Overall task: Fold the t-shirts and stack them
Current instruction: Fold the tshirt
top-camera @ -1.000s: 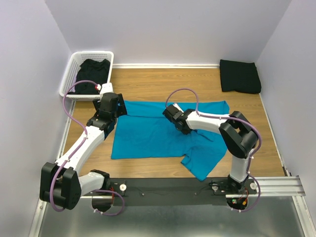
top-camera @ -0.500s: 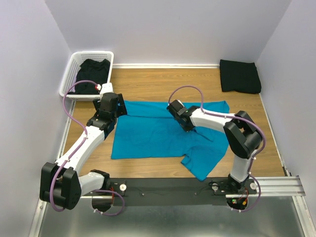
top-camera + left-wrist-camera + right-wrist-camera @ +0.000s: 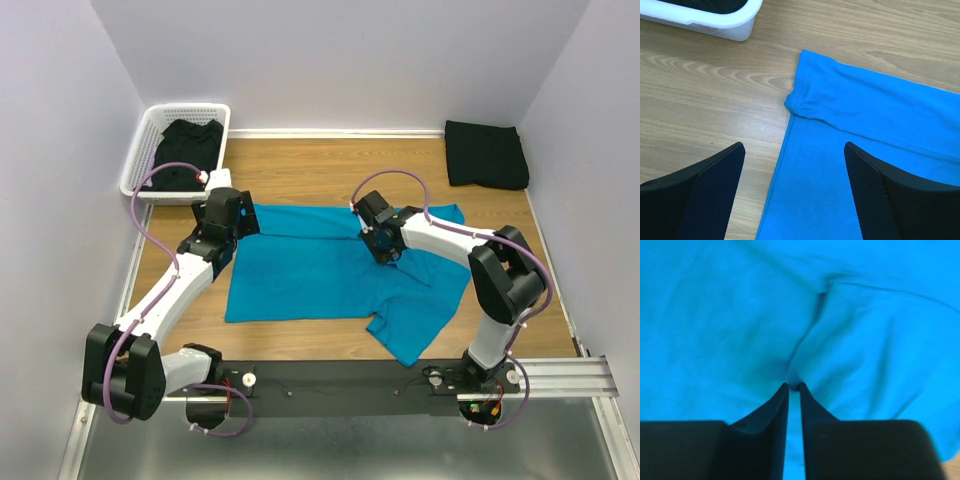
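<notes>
The teal-blue t-shirt [image 3: 300,265] lies partly folded across the middle of the wooden table, one part trailing toward the front right. In the right wrist view my right gripper [image 3: 793,386] is shut on a small pinched ridge of this t-shirt [image 3: 715,315]; from the top it [image 3: 386,250] sits over the shirt's right half. My left gripper [image 3: 234,222] hovers open over the shirt's rear left corner. Its wrist view shows the gripper [image 3: 792,150] straddling the left hem of the teal fabric [image 3: 865,115], with nothing between its pads. A folded black t-shirt [image 3: 487,153] lies at the back right.
A white lattice basket [image 3: 138,170] stands at the back left and holds another black t-shirt [image 3: 186,148]; its rim [image 3: 715,22] shows in the left wrist view. Lilac walls enclose the table on three sides. The black base rail [image 3: 340,375] runs along the near edge.
My right gripper has turned almost in place over the teal t-shirt, with its jaws narrowed onto a fold of fabric. The left arm has hardly moved.
</notes>
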